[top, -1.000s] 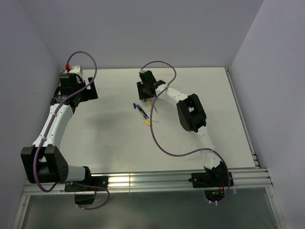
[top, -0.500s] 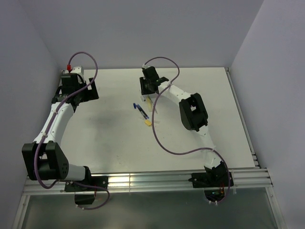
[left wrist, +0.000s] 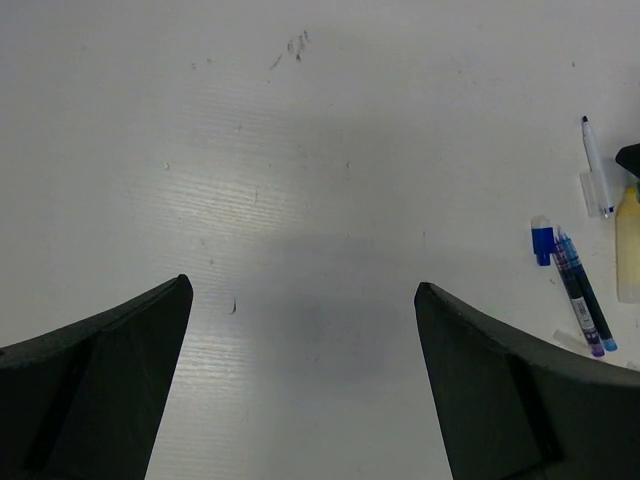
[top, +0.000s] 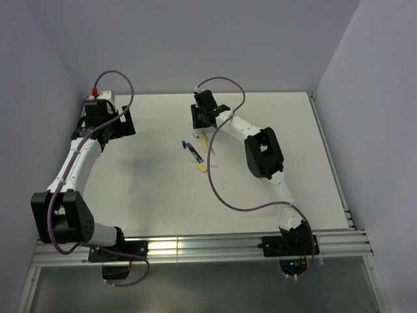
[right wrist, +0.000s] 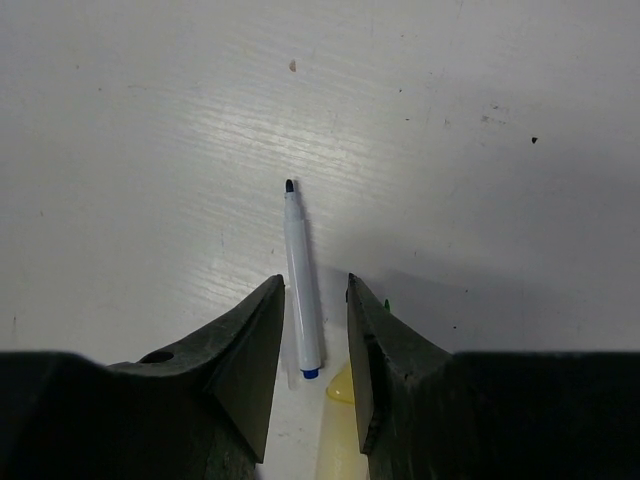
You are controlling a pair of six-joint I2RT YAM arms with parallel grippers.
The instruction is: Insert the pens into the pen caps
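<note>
A thin white pen point(right wrist: 302, 290) with a dark tip lies on the table between the fingers of my right gripper point(right wrist: 314, 282). The jaws are narrow, with a slim gap showing on each side of the pen. A pale yellow tube point(right wrist: 338, 430) lies just in front and to the right of the pen's blue end. In the top view my right gripper point(top: 204, 129) hangs over that spot. A dark blue pen point(top: 193, 152) and a bright yellow cap point(top: 202, 167) lie just in front of it. My left gripper point(left wrist: 302, 285) stands wide open over bare table at the far left point(top: 111, 127).
The left wrist view shows a small blue cap point(left wrist: 541, 241) beside the dark blue pen point(left wrist: 582, 295). The white pen point(left wrist: 596, 165) and the pale yellow tube point(left wrist: 628, 250) lie near them. Purple cables loop over both arms. Walls bound the table on three sides.
My right gripper has shifted slightly towards the back over the white pen. My left arm has barely moved.
</note>
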